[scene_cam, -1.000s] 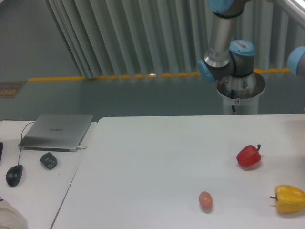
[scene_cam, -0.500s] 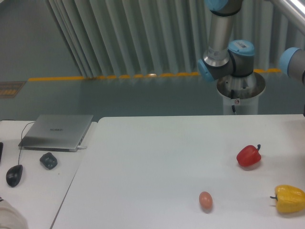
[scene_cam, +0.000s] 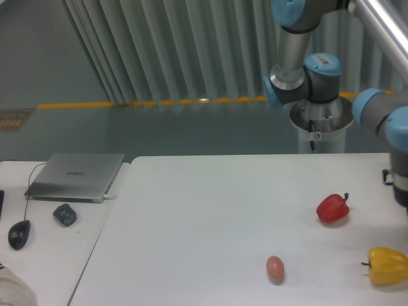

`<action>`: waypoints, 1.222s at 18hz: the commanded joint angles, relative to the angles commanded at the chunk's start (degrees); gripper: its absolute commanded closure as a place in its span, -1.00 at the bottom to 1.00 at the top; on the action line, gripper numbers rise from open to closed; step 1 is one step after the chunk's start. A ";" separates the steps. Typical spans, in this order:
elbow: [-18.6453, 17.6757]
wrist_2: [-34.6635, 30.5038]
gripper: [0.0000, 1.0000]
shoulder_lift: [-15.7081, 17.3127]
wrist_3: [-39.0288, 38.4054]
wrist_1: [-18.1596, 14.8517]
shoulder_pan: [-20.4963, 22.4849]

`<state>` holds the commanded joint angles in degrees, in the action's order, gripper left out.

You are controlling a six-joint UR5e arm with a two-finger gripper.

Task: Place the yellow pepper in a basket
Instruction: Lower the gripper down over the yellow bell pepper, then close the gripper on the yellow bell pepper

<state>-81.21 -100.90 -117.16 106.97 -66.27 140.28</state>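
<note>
The yellow pepper (scene_cam: 387, 266) lies on the white table (scene_cam: 204, 217) at the front right, its dark stem pointing left. The arm's wrist comes into view at the right edge, above and slightly right of the pepper. Only the wrist's blue and grey joints show; the gripper's fingers are cut off by the frame edge. No basket is in view.
A red pepper (scene_cam: 333, 208) rests behind and left of the yellow one. A small brownish-pink egg (scene_cam: 275, 268) lies near the front edge. On the lower desk to the left sit a laptop (scene_cam: 76, 176), a mouse (scene_cam: 19, 234) and a small dark object (scene_cam: 64, 214).
The arm has swung down and leftward into the frame at the right edge, bringing its wrist closer to the table above the yellow pepper. The peppers and egg have not moved.
</note>
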 joint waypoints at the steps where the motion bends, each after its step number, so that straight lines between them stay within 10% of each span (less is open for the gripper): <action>1: 0.00 0.09 -1.00 -0.17 -0.62 0.00 -0.27; 22: 1.05 -0.17 -1.00 -4.92 -2.21 6.15 -2.11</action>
<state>-80.16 -101.07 -122.08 104.77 -60.12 138.16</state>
